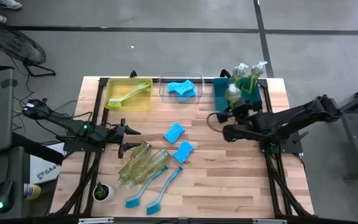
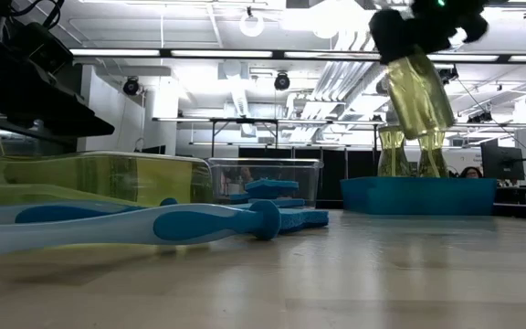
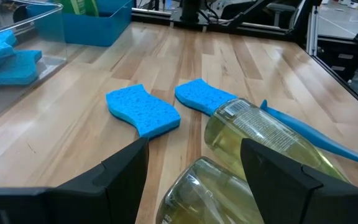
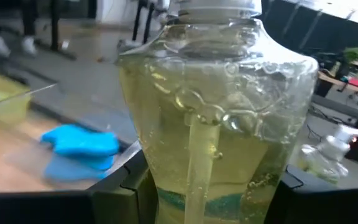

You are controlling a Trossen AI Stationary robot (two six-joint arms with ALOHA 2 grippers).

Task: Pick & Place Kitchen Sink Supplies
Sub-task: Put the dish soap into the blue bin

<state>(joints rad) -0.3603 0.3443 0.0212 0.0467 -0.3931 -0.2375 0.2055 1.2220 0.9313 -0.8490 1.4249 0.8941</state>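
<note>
The job stood roughly half done: the right claw (image 1: 234,107) was clenched on a soap bottle (image 1: 232,95) above the teal bin (image 1: 220,94) holding two more, while two bottles (image 1: 143,163), two sponges (image 1: 174,132) and two brushes (image 1: 155,190) remained mid-desk by the released left claw (image 1: 128,138)

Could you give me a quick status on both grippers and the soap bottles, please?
Right gripper shut on soap bottle, held above teal bin. Left gripper open by lying bottles. Two bottles in the bin.

Right hand (image 1: 232,111) clamped and raised; left hand (image 1: 131,138) spread, low.
</note>
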